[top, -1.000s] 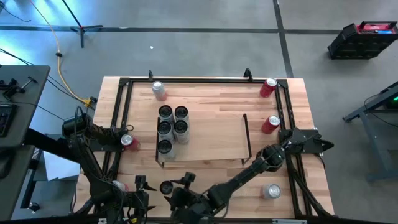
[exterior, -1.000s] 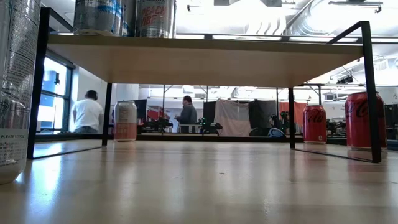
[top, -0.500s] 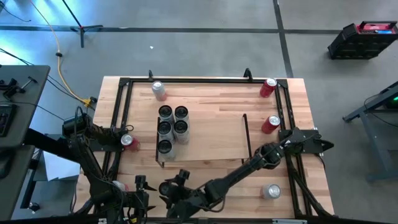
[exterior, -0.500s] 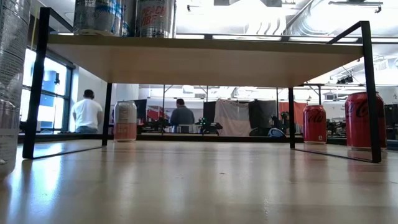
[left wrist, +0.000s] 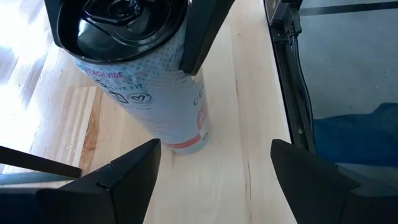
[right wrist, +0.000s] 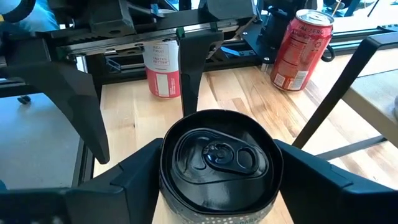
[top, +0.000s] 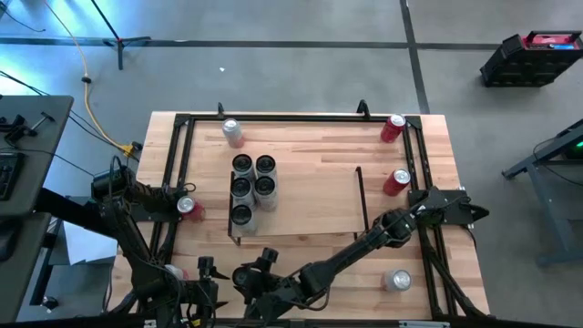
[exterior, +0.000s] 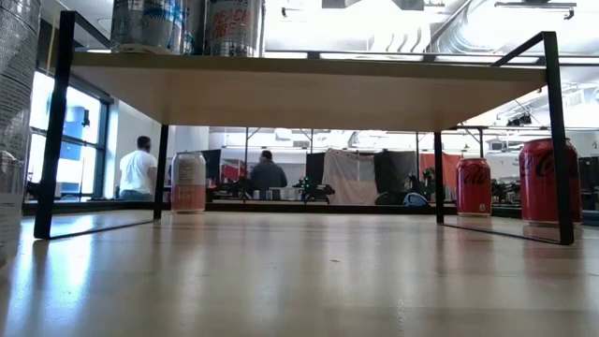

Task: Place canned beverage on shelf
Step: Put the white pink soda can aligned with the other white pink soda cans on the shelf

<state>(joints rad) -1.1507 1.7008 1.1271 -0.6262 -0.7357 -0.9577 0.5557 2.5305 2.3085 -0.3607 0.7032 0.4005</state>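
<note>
A white speckled can with a black top (left wrist: 149, 93) stands upright near the table's front edge, left of the middle (top: 243, 274). It also shows at the left edge of the low view (exterior: 14, 140). My right gripper (right wrist: 217, 193) is shut on it. My left gripper (left wrist: 214, 180) is open and empty just left of the can (top: 205, 273). The shelf (top: 310, 196), a light-wood board with black wire end frames, stands mid-table. Several dark-topped cans (top: 252, 178) stand on its left part. My right gripper pinches the can's upper side wall (left wrist: 177, 62), just under the rim, between its two fingers (left wrist: 202, 31). The fingers come slanting down from the table's right. The can stays upright; whether its base (left wrist: 186, 144) rests on the table I cannot tell.
Loose cans: a pale one (top: 233, 130) at the far left, two red ones (top: 393, 128) (top: 396, 182) at the right, a silver one (top: 396, 280) at the near right, one (top: 187, 208) by the left rail. Black rails (top: 178, 173) edge the table. People (exterior: 138, 168) stand in the room behind.
My right gripper has carried the white can a little toward the table's left edge, still upright; in the low view the can has slid farther out of the picture's left side. My right forearm has barely moved.
</note>
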